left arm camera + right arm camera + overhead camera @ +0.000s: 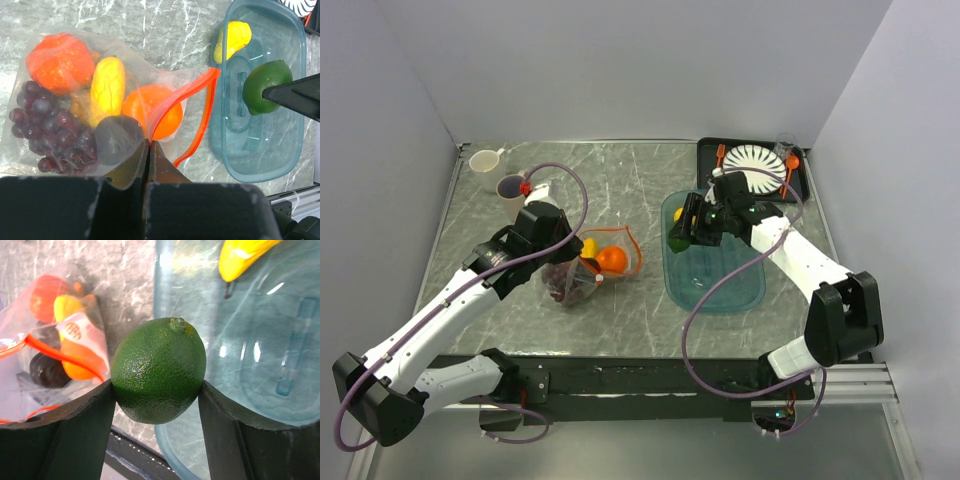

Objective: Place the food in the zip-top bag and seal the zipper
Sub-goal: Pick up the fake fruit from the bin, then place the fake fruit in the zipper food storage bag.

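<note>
The clear zip-top bag (65,115) lies on the marble table and holds an orange, a purple grape bunch, a yellow piece, a red-orange piece and a dark plum-like piece. Its orange-red zipper (200,120) gapes open towards the tray. My left gripper (149,142) is shut on the bag's mouth edge, pinching the strip. My right gripper (157,390) is shut on a green lime-like fruit (159,370), held above the left end of the teal tray (720,290). A yellow fruit (232,37) lies in the tray. The bag (592,268) sits left of the tray.
A black tray with a white plate (750,162) and an orange spoon (790,165) stands at the back right. Two cups (487,160) (510,190) stand at the back left. The left arm's purple cable loops over the table beside the bag.
</note>
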Robot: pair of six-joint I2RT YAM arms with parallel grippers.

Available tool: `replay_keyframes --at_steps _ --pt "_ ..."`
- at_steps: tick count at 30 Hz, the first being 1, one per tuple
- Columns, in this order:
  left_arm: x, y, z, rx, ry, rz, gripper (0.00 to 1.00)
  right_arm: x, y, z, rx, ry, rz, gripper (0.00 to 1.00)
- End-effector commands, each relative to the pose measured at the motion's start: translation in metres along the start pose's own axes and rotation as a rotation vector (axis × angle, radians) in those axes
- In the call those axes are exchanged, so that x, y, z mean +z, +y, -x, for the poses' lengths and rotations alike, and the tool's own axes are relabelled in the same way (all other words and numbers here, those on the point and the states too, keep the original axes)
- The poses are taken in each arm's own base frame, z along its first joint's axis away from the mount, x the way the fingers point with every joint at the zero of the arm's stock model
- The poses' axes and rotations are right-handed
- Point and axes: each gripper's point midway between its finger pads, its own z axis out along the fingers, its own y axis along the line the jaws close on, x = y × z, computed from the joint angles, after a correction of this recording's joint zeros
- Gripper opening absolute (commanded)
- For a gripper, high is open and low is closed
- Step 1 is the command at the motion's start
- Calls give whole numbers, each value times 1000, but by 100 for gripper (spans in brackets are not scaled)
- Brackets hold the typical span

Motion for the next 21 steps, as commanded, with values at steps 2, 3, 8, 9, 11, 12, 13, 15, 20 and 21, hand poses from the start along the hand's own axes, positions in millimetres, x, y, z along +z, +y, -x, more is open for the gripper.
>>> replay_keyframes --at_steps 2,3,8,9,11,12,13,15,20,21 --pt "-2 -12 11 -13 -30 -46 1 -16 41 -2 -45 -24 134 46" --pt "-2 -12 10 -12 -29 -47 1 -16 45 -3 -52 -22 146 46" --pt "-4 -14 12 -8 -30 -53 1 -21 83 -14 -117 -5 245 46" --pt "-4 -14 13 -8 -30 -53 1 -22 89 -15 -129 -7 257 46" --pt "-4 -15 12 -10 -30 -55 1 -24 100 -16 -148 -10 277 46" --pt "-3 -15 11 -11 -27 -56 1 -24 110 -24 -170 9 304 46" --pt "-3 -15 11 -11 -27 -56 1 -23 113 -26 -176 19 307 46" --pt "-3 -14 11 -10 -25 -56 1 -22 124 -32 -197 30 320 46" --pt "-1 -14 8 -5 -12 -52 1 -11 136 -44 -214 71 335 46" --pt "-1 -14 8 -6 -10 -50 1 -4 135 -48 -215 89 326 46"
